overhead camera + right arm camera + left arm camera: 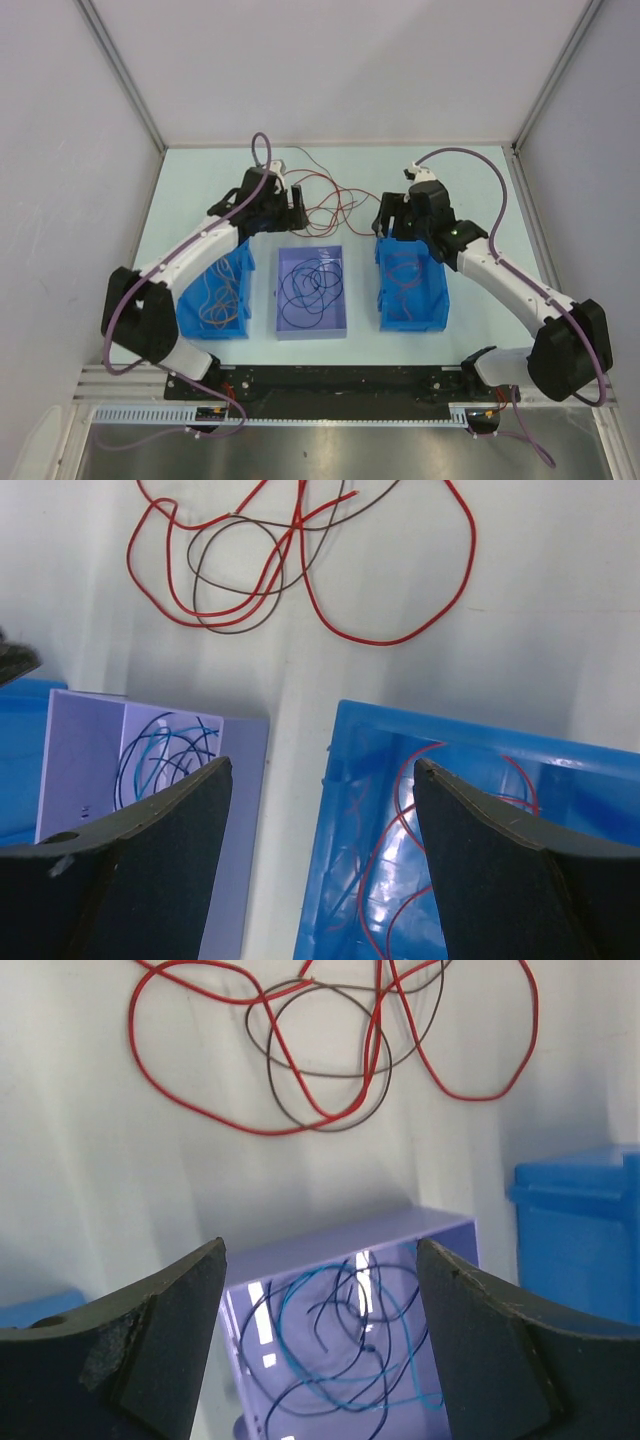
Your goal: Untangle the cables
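1. Red and brown loose cables (325,205) are lying in overlapping loops on the pale bench (200,180), just beyond the far wall of the lilac bin (312,335). The strands are crossing one another several times.
2. Dark cables (310,283), navy with a few lighter blue strands, are curling in loops inside the lilac bin.
3. The blue left bin (212,330) is sitting just left of the lilac bin. Tan cables (215,295) are resting in it, and the left arm is passing over its far end.
4. The blue right bin (412,322) is sitting to the right of the lilac bin, with a strip of bench between them. Red cables (405,270) are lying in it.
5. The left tool (295,212) is hovering beyond the lilac bin's far left corner, near the left end of the loose cables. Its jaws are standing wide apart and gripping nothing. Its wrist view is showing the lilac bin's far wall between the fingers (160,1320), with the loose cables beyond.
6. The right tool (395,225) is hovering to the far right of the lilac bin, over the right bin's far end. Its jaws are also spread wide and empty. Its wrist view is showing the gap between the lilac bin and the right bin, with the loose cables beyond that gap.
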{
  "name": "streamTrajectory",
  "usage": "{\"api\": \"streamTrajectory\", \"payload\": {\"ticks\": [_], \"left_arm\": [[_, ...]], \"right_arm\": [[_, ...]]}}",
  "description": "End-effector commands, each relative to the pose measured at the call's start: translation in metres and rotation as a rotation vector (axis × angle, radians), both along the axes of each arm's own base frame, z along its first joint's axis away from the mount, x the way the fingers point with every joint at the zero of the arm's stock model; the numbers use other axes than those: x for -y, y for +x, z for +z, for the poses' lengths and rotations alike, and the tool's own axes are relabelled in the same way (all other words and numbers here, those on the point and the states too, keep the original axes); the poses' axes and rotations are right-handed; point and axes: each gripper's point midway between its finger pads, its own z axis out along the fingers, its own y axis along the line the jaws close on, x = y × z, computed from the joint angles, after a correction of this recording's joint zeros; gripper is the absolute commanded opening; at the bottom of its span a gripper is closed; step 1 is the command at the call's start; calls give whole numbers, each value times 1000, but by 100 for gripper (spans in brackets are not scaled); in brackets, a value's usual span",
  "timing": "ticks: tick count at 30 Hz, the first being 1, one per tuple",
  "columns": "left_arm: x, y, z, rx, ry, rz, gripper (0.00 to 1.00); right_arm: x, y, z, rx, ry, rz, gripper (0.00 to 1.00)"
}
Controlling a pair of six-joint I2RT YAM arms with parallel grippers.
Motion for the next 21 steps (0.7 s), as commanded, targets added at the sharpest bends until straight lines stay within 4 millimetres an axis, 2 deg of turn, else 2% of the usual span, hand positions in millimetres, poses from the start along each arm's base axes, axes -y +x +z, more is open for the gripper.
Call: {"api": "streamTrajectory", "payload": {"ticks": [1,6,9,13,21], "left_arm": [[21,39,9,26,-74,41,82],[34,67,-20,-37,-77,84,81],[38,78,-27,-51,-77,102,80],[42,86,-51,-94,-64,116,79],[44,94,-69,-107,-64,136,72]], "right_arm": [[-18,16,32,78,90,52,77],[-25,15,28,55,114,80,76],[-27,14,27,48,121,90,76],[-25,13,24,41,107,93,76],[-22,13,21,32,100,93,76]]}}
